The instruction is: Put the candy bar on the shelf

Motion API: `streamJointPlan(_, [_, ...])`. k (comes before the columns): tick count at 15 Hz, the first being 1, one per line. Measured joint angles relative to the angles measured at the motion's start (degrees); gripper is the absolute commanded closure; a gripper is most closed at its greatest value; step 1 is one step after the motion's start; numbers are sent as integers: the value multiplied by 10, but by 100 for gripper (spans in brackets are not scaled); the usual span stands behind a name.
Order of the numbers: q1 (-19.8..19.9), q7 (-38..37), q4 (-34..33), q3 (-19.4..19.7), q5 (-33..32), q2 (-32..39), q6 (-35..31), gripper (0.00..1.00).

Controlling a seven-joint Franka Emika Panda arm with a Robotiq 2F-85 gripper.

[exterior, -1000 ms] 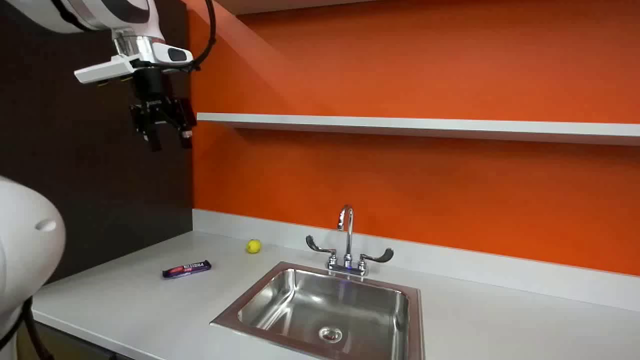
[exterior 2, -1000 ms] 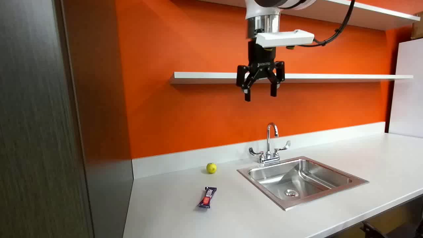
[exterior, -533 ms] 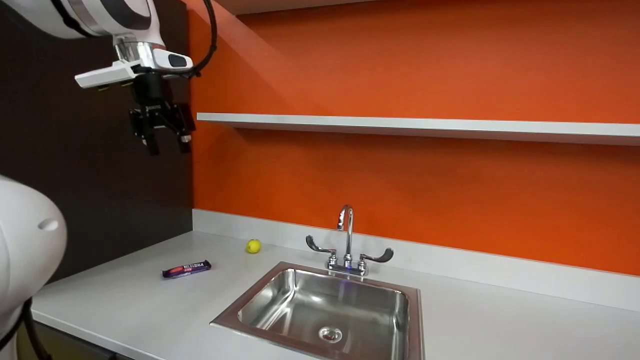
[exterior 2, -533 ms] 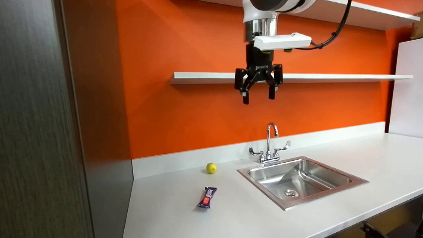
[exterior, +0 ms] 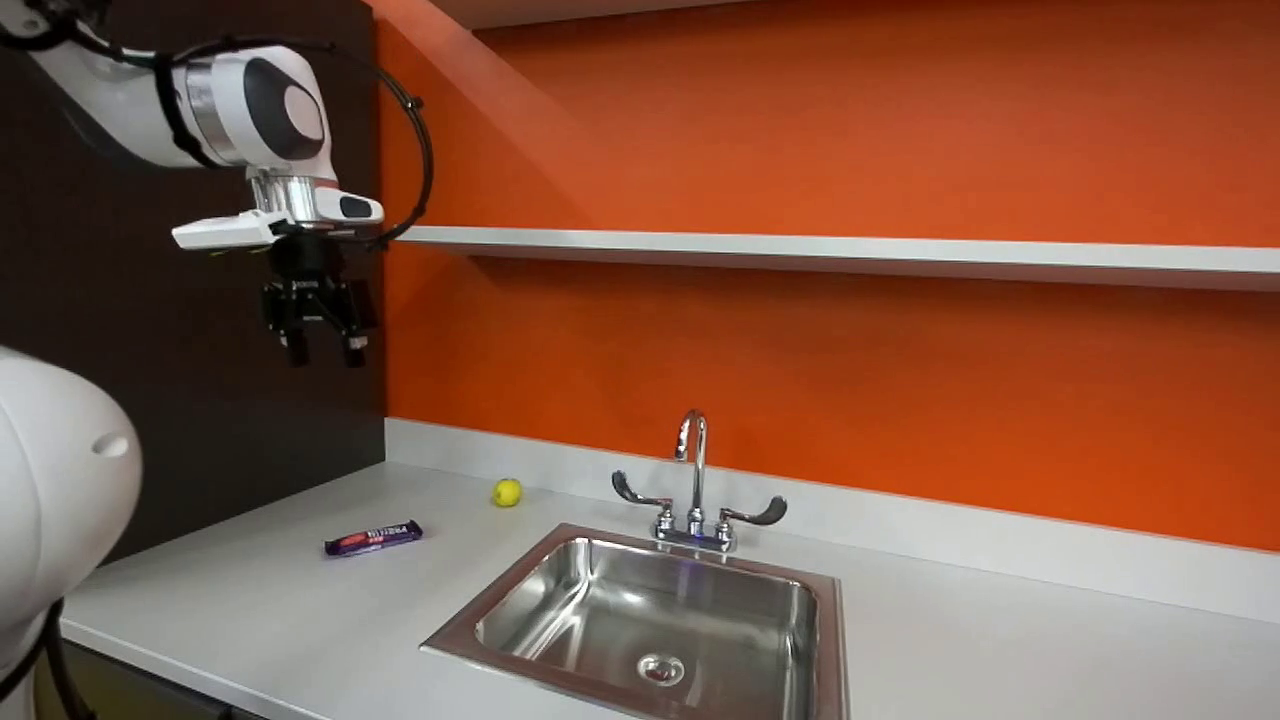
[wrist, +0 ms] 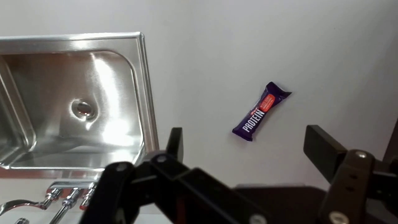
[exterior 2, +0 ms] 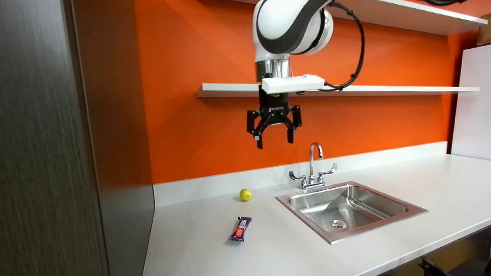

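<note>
The candy bar, in a dark purple wrapper, lies flat on the countertop in both exterior views (exterior: 374, 539) (exterior 2: 241, 229). It also shows in the wrist view (wrist: 261, 112), slanted, just beyond the gap between the fingertips. The shelf is a long pale board on the orange wall in both exterior views (exterior: 830, 248) (exterior 2: 234, 88); it is out of the wrist view. My gripper (exterior: 326, 360) hangs pointing down, high above the counter and below shelf height. It is open and empty in an exterior view (exterior 2: 275, 144) and in the wrist view (wrist: 245, 144).
A yellow-green ball (exterior: 507, 492) sits near the backsplash behind the bar. A steel sink (exterior: 660, 620) with a faucet (exterior: 697, 460) is set in the countertop (exterior 2: 191, 245). A dark panel (exterior 2: 115, 153) stands at the counter's end. A higher shelf (exterior 2: 422, 15) shows above.
My gripper has moved down, and leftward in an exterior view, staying open. The candy bar and the ball have not moved.
</note>
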State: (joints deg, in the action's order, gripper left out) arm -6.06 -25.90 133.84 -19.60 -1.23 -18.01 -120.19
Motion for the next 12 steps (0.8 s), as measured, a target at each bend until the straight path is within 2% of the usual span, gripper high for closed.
streamJointPlan(7, [-17,-115,-72,-5,-44,164,-53,0])
streamJointPlan(12, [-58,-188,-118,22,-83,269,-82,0])
